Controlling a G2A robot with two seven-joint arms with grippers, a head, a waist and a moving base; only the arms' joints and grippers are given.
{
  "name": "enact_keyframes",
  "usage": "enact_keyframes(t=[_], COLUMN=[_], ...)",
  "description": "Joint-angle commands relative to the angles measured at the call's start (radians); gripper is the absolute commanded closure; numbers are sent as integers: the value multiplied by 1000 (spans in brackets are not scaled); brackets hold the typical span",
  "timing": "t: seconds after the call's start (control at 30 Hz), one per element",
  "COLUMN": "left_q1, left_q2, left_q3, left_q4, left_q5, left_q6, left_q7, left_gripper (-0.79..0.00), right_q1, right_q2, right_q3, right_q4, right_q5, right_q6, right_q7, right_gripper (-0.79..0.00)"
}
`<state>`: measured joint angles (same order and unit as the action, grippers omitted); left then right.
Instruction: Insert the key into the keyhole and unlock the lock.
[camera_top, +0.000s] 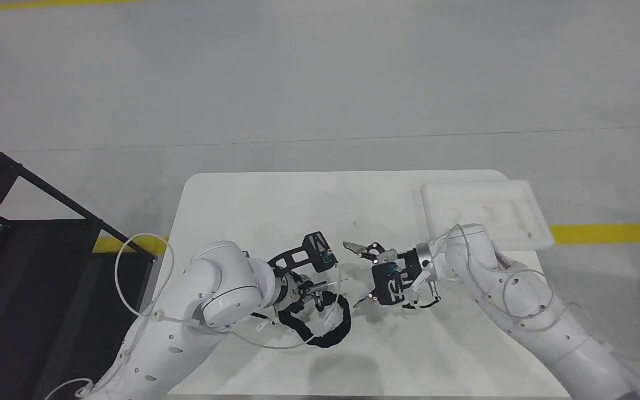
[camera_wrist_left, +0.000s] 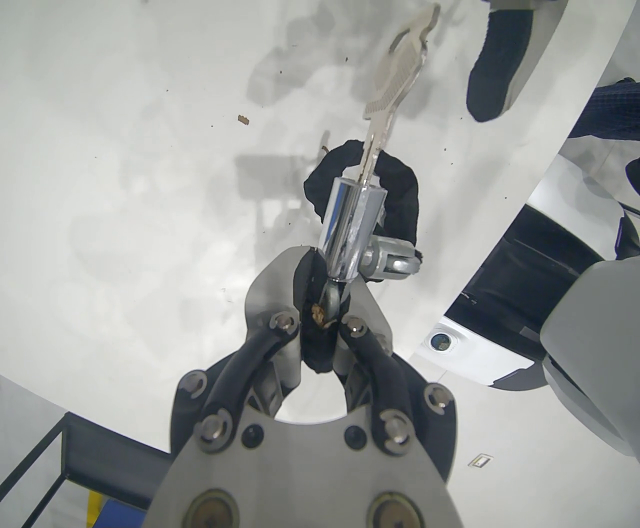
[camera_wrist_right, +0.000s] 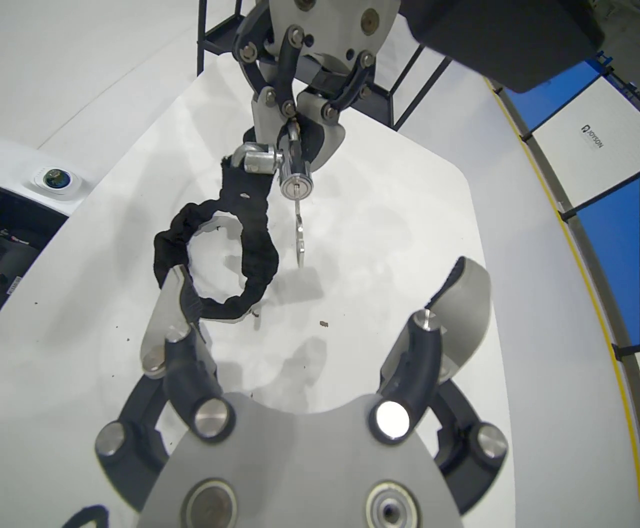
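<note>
The lock is a chrome cylinder (camera_wrist_left: 350, 230) joined to a black fabric-covered chain loop (camera_wrist_right: 220, 260). My left gripper (camera_wrist_left: 325, 280) is shut on the lock's end, holding the cylinder just above the white table (camera_top: 260, 210). A silver key (camera_wrist_left: 400, 75) sits in the keyhole; its flat head sticks out toward the right arm. In the right wrist view the key (camera_wrist_right: 300, 235) hangs from the cylinder face (camera_wrist_right: 296, 186). My right gripper (camera_wrist_right: 315, 300) is open, a short way from the key and touching nothing. One of its fingers (camera_wrist_right: 170, 310) overlaps the chain loop in that view.
A white tray (camera_top: 485, 215) lies at the table's far right corner. The chain loop (camera_top: 330, 325) rests on the table near the front edge, between both arms. A black metal frame (camera_top: 50, 210) stands beside the table on the left. Small crumbs dot the tabletop.
</note>
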<state>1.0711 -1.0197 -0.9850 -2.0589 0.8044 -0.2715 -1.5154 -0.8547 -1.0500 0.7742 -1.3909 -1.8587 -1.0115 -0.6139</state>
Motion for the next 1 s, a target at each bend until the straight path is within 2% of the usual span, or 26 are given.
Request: enact_keyframes(t=[0.0,0.13,0.17,0.27,0.43,0.77,0.97], left_q1=[-2,2,3,5,6,12,23], left_q2=[1,3,3,6,10,16,20], left_q3=[3,6,7,3,-3,-6,-8], left_q4=[1,3,5,13,22,20,18], left_q5=[3,7,7,5,5,4,37], left_q6=[1,2,1,-2,-3,-8,-19], left_q7=[2,12,16,21,23,33,82], left_gripper=[0,0,0,0,0,0,0], right_q1=[19,61,72,100,134,176,200], right_q2=[-8,-17,-19,-20,-17,-7,-8], right_q3=[-25,-69,-80,-112,-155,-231,-274], right_q4=[21,77,89,121,151,186,216], right_q5=[24,82,91,118,130,144,190], right_q6=[-1,-1,-1,-1,-1,-1,-1], right_q7=[-15,-54,-59,-76,-92,-139,-167], right_gripper=[-252,-55,-43,-58,0,0,0])
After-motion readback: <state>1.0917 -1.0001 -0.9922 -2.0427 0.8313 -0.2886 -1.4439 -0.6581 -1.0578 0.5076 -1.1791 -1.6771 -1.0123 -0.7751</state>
